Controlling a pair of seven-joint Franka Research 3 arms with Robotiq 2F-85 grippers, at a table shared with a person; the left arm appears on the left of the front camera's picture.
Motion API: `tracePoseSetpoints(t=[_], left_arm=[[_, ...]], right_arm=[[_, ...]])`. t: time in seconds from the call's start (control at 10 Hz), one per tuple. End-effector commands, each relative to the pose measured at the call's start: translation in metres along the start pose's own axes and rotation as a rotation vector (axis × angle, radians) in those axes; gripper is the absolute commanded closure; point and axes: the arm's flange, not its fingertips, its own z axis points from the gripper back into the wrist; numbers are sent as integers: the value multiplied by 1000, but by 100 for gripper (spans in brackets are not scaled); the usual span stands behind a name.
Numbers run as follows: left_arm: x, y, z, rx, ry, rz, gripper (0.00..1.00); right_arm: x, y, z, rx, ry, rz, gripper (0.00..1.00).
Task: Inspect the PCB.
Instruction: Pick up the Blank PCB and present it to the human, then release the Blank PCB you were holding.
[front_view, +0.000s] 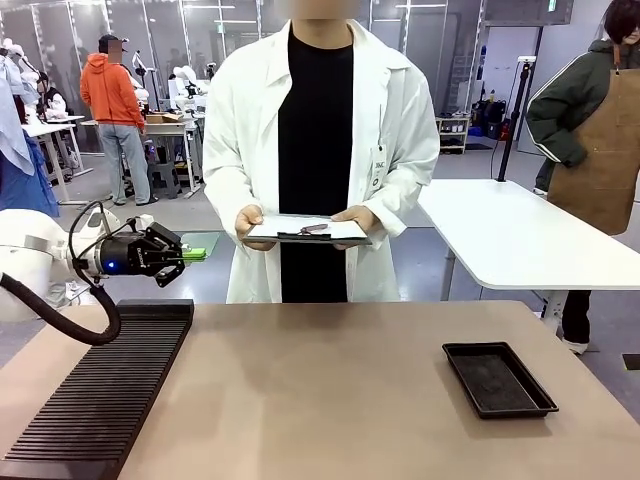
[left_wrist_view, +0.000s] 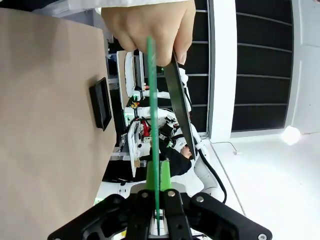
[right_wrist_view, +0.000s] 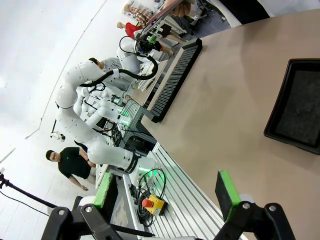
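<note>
The left gripper (left_wrist_view: 159, 220), clamped shut on the PCB (left_wrist_view: 153, 125), held it edge-on, long axis running to 12 o'clock toward the person's hand (left_wrist_view: 147, 25); the right gripper (right_wrist_view: 165, 192) gaped empty.

Thin green PCB (left_wrist_view: 152, 115), seen edge-on, sits clamped in the left gripper (left_wrist_view: 157, 171), probably level.
</note>
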Motion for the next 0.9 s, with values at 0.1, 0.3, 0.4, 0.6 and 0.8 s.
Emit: tracePoseSetpoints(t=[0.1,0.3,0.4,0.6,0.8], left_arm=[[-3,-3,0,-9,6,2,97],[-3,-3,0,-9,6,2,97],[-3,-3,0,-9,6,2,97],[-3,-3,0,-9,6,2,97],[-3,-3,0,-9,6,2,97]], right_arm=[[0,1,0,7,-10,19,0],[0,1,0,7,-10,19,0],[0,1,0,7,-10,19,0],[0,1,0,7,-10,19,0],[0,1,0,7,-10,19,0]])
